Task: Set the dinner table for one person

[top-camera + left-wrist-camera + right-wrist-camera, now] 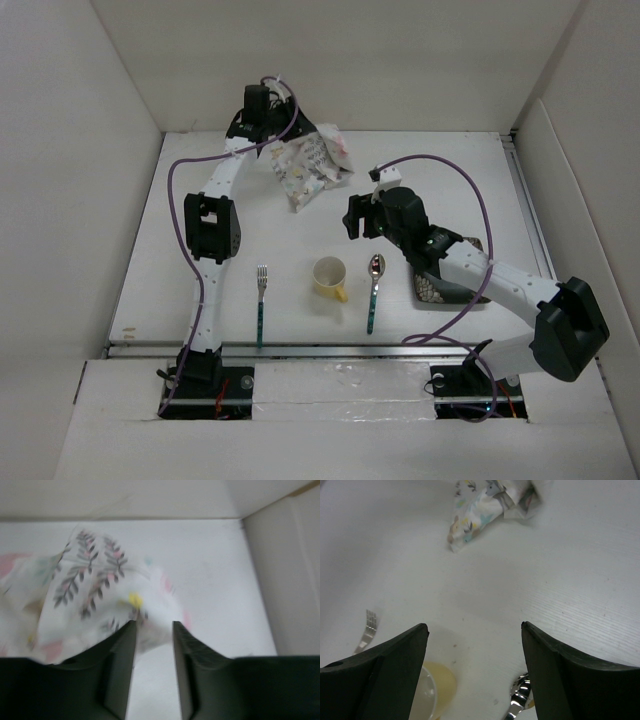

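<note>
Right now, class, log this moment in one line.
left gripper: at placemat, grip unclear | right gripper: open near cup | fork, cup, spoon: on table

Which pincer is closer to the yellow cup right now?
Right. The right pincer hovers open just beyond the cup; the left pincer is at the crumpled placemat near the dinner table's far edge.

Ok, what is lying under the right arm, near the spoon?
A dark dish with a speckled inside lies on the table there. The right arm covers most of it, so its full shape and any contents cannot be seen.
</note>
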Robot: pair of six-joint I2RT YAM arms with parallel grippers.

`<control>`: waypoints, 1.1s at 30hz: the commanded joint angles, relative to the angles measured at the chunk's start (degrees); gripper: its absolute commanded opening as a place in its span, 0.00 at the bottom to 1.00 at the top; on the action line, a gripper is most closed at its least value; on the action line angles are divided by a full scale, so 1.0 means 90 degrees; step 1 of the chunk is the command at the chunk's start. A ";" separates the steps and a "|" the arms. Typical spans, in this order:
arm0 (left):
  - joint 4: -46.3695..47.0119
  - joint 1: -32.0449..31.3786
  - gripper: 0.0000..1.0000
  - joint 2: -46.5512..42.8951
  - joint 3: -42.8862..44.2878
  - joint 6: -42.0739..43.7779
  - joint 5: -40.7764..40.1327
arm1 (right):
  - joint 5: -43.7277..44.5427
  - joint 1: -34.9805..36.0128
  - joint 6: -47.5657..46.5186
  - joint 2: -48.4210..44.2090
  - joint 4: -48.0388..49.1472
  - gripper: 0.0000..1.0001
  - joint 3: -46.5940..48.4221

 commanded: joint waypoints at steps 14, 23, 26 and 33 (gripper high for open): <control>0.1849 0.0078 0.00 -0.3557 -0.5848 -0.0264 -0.3858 | -0.0174 -0.0883 0.0273 0.1901 0.0773 0.00 0.0925; 0.2318 -0.1653 0.35 -0.4624 -0.8478 -0.0030 -0.4876 | -0.0683 -0.0961 0.0440 0.1512 0.1427 0.28 0.0184; 0.2416 -0.1713 0.42 -0.4459 -0.8635 -0.0273 -0.4956 | -0.0829 -0.0961 0.0508 0.1122 0.1612 0.39 -0.0275; 0.2728 -0.1654 0.50 -0.3444 -0.7982 -0.0440 -0.4888 | -0.0967 -0.0961 0.0459 0.0291 0.1555 0.50 -0.0773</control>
